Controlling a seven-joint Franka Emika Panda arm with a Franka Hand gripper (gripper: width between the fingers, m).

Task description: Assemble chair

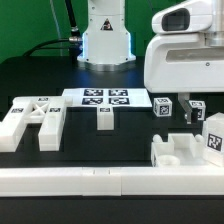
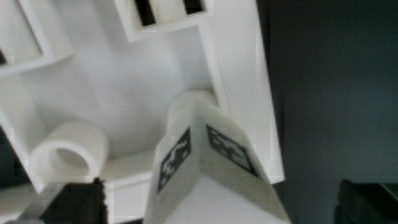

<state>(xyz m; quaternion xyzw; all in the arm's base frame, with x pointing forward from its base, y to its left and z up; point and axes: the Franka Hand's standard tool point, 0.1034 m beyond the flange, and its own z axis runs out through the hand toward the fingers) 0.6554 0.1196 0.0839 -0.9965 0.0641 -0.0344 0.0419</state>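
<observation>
The chair lies in loose white tagged pieces. In the exterior view one frame piece of two joined bars lies at the left, a small piece [image 1: 105,118] in the middle, a cube [image 1: 162,108] to the right, and a blocky slab piece [image 1: 178,150] with a tagged post [image 1: 213,135] at the front right. My gripper [image 1: 192,112] hangs just above the slab piece. In the wrist view the gripper [image 2: 217,205] is open. Its dark fingers [image 2: 71,200] straddle the tagged post [image 2: 214,165] with a gap on each side. The slab [image 2: 125,90] lies beneath.
The marker board [image 1: 100,97] lies flat at the back middle of the black table. The robot base [image 1: 105,35] stands behind it. A long plain white rail [image 1: 100,180] runs along the front edge.
</observation>
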